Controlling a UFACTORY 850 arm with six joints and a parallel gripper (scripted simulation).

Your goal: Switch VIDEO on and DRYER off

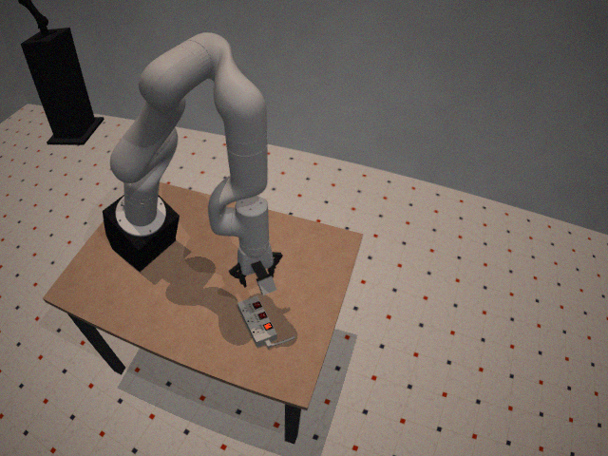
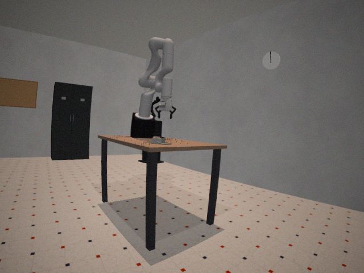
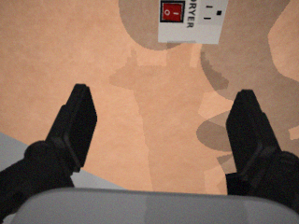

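Power strip [image 1: 256, 321] handling starts from your jaws, so look there first: in the wrist view both black fingers stand spread to their widest, at the lower left and lower right of the frame, with nothing but bare table [image 3: 56, 56] between them. The gripper [image 1: 255, 275] is released and carries nothing.

Ahead of the fingers, at the top edge of the wrist frame just right of centre, you see only one end of the strip: a white body and one red rocker, the DRYER switch [image 3: 172, 10], beside its partly cut-off label. The strip is clear of both fingers, not between them. In the top view it lies flat, lower centre of the frame, just below the gripper, with three red switches in a row; the lowest one [image 1: 267, 326] glows brightest. In the exterior view the gripper [image 2: 165, 111] hangs well above the table top.

Expect a light, rigid plastic shell that could slide or tip on the smooth wood if you push sideways. You likely need no grasp at all: press straight down with one fingertip on the raised half of a rocker. Which rocker is VIDEO you cannot read from here.
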